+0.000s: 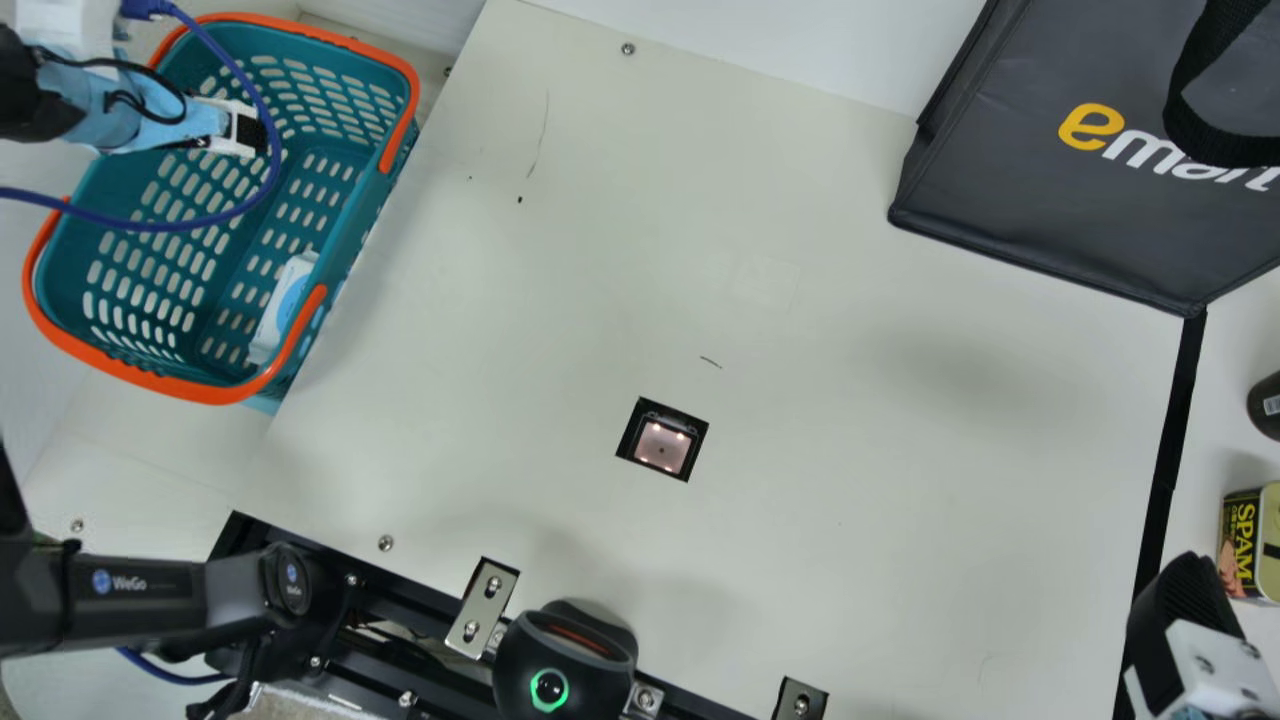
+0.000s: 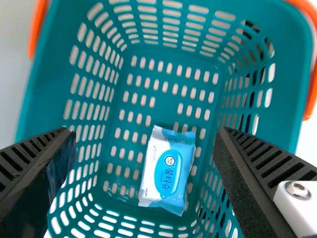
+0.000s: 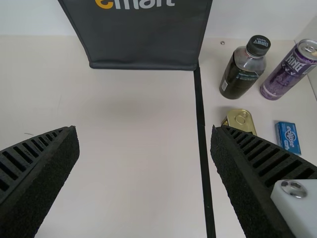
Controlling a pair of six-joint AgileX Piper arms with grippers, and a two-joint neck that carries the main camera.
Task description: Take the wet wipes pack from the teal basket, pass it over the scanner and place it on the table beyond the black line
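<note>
Cream tabletop (image 1: 850, 480), nothing scanned or placed; main view: wet wipes pack (image 1: 284, 308) at the teal basket's (image 1: 340, 140) five o'clock; left gripper (image 2: 144, 133) spread wide, right (image 3: 143, 130) likewise; grasp, scanner (image 1: 662, 447) pass, placement beyond three o'clock's black line (image 1: 1169, 450) remain

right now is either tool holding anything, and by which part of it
Nothing is held. The left tool is open, with the wipes lying in the basket; the right tool is open and empty.
</note>
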